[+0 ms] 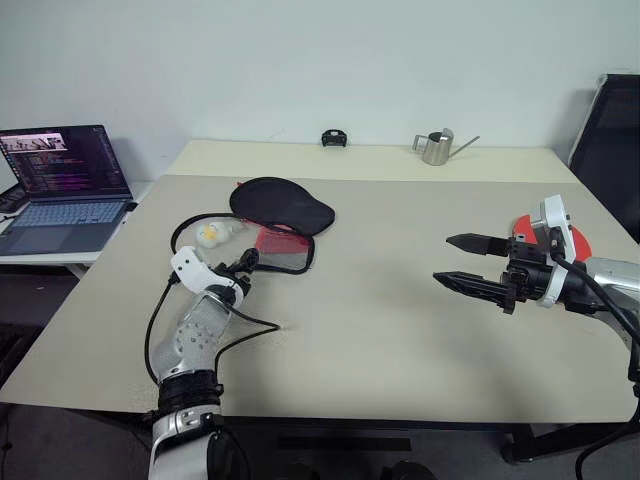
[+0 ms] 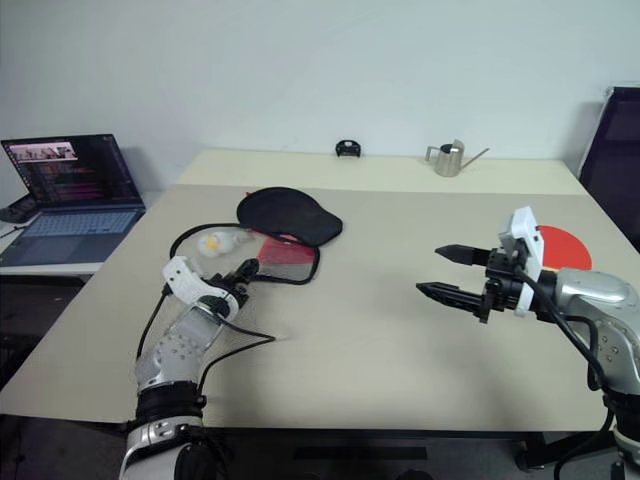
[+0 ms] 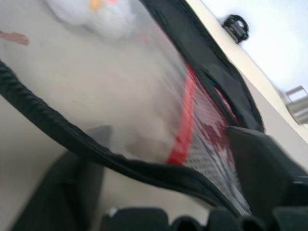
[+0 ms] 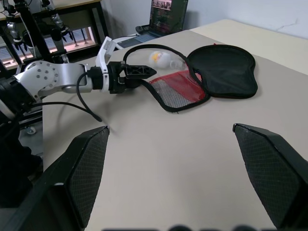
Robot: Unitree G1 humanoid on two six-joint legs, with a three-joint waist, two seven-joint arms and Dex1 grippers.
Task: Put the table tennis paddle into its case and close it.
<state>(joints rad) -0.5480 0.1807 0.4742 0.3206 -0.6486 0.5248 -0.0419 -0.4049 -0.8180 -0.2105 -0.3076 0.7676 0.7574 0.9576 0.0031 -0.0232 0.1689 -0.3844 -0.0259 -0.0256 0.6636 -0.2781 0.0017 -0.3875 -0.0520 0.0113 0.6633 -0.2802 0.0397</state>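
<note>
No legible text or markings

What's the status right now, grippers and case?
Left gripper at open case edge, grip unclear. Right gripper open, empty. Paddle behind right arm. Balls inside case.

Matt black cloth case [image 1: 283,204] with mesh pocket, on smooth matt table [image 1: 380,320].

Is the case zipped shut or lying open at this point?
Open. The case lies unzipped on the table, its black half folded back and the red mesh half spread flat, with white-yellow balls inside its zipper edge.
</note>
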